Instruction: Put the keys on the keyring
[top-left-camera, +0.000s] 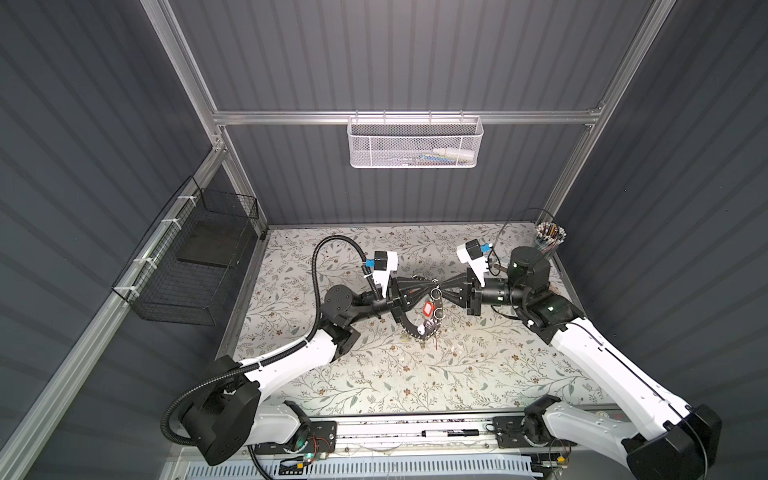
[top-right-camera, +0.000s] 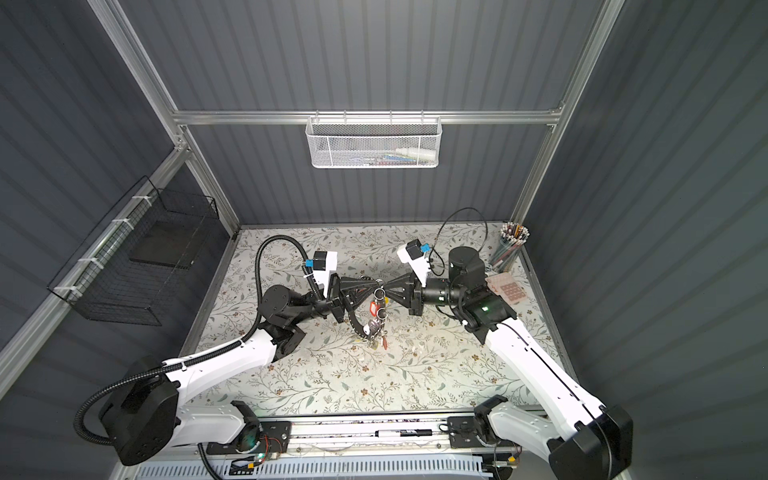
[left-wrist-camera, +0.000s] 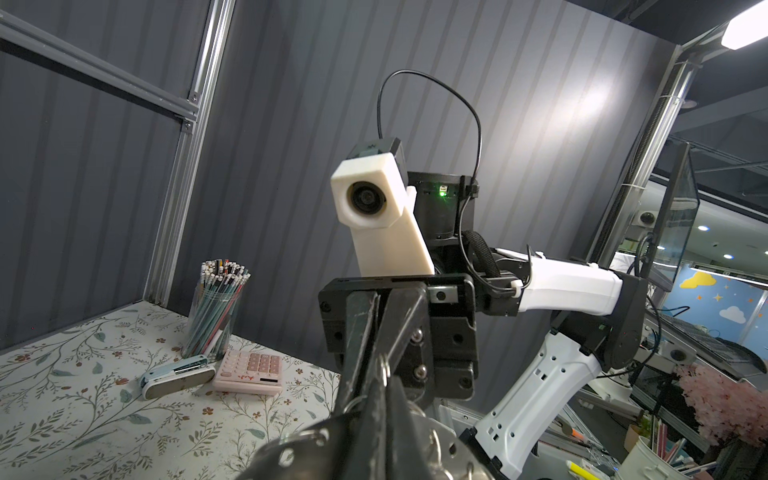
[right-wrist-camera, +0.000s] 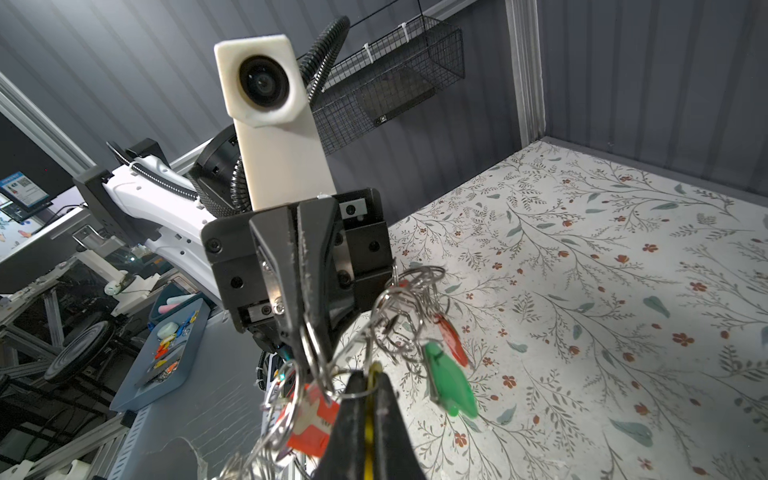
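Over the middle of the flowered table (top-left-camera: 332, 374), the left gripper (top-left-camera: 429, 288) reaches in from 9 o'clock and the right gripper (top-left-camera: 444, 288) from 3 o'clock, their tips almost meeting. Both pairs of jaws are closed. The left pinches a split ring (right-wrist-camera: 306, 347) of the keyring (top-left-camera: 403, 326), whose dark, hole-punched hoop curves away toward 7 o'clock. The right nips a split ring too (right-wrist-camera: 369, 415). The keys (top-left-camera: 432, 330) dangle at 6 o'clock, with a red tag (top-left-camera: 428, 308) and a green tag (right-wrist-camera: 449, 382) among them.
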